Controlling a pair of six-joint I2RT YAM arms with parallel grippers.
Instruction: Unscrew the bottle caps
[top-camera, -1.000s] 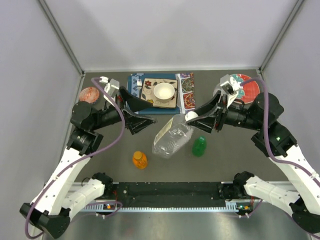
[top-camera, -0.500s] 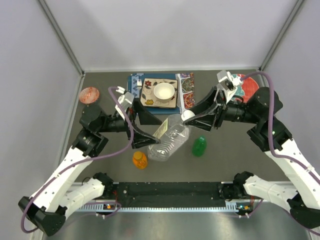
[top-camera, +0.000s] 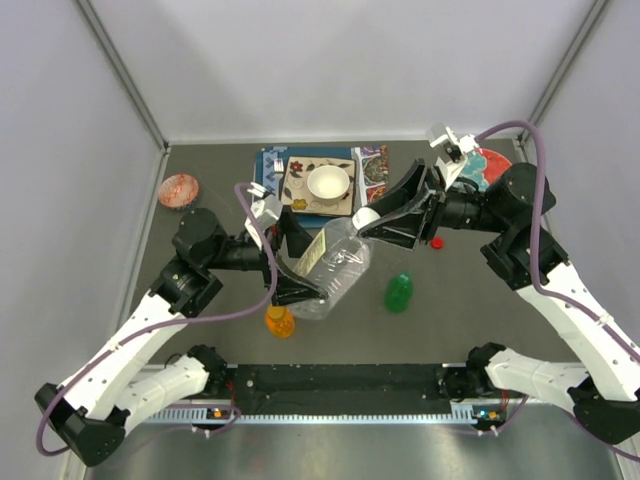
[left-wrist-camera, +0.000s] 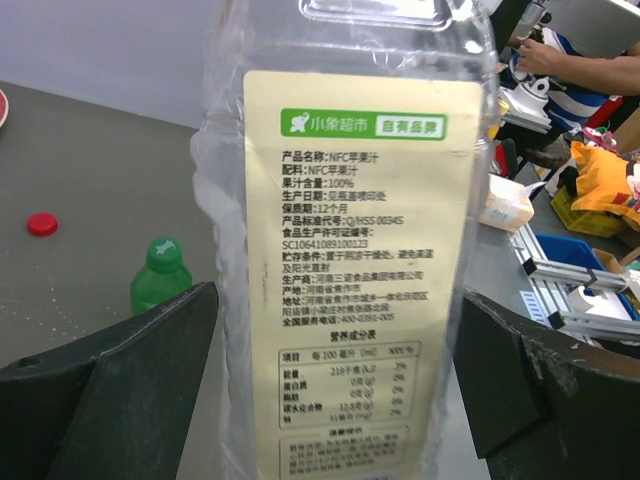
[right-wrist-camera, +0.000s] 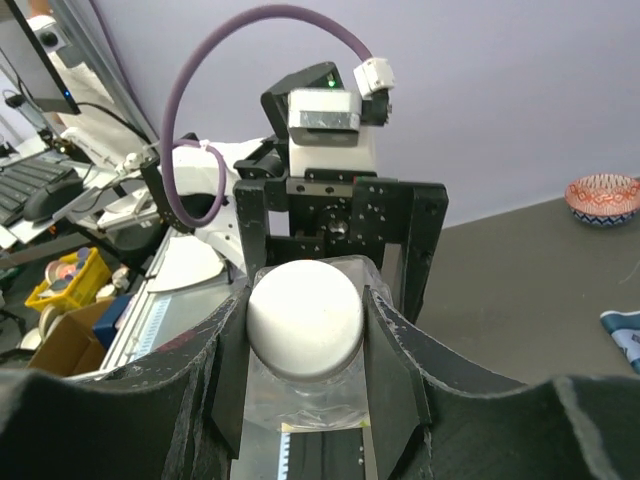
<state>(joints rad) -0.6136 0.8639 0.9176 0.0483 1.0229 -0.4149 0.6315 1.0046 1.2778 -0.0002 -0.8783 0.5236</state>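
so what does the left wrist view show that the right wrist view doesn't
Only the left wrist view: the printed label on the large clear bottle, the green bottle and a loose red cap on the table, with the left gripper open either side of the big bottle. Only the right wrist view: the white cap clamped in the right gripper, and a patterned bowl at far right. Both: the large clear bottle.

The cream paper label (left-wrist-camera: 360, 260) on the large clear plastic bottle (left-wrist-camera: 340, 50) is showing a green banner (left-wrist-camera: 362, 125) reading 小象超市 自有品牌. Below it, black print is listing 产品名称:NFC苹果汁, 果汁含量:100%, 保质期:12个月, the code SC10641089100123 and a table headed 营养成分表; the smaller lines are blurring.
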